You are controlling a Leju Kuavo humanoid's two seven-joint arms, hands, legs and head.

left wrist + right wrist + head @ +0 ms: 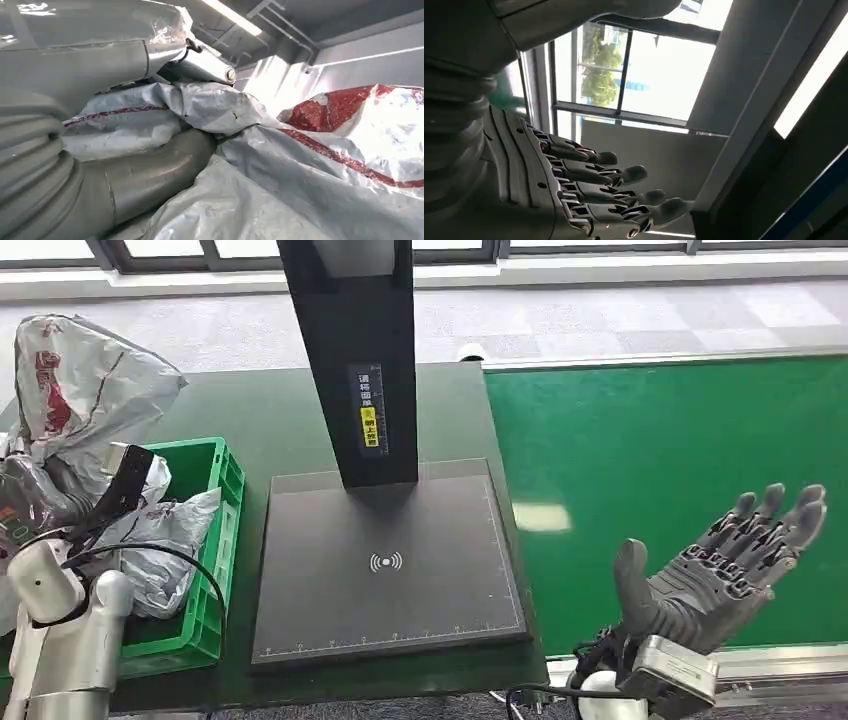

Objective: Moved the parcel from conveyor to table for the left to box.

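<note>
Our left hand (150,170) holds the parcel (75,390), a soft, crinkly, slippery-looking bag; we'd bunch its slack film; our right hand (725,560) hovers wide, empty.

Ahead of you, a dark table (290,430) carries a black upright post (352,350) on a flat scanning pad (385,570). Beyond lies pale tiled floor (620,325) under a window sill. Your right wrist view shows bright windows (664,70) with trees (599,75) outside.
</note>
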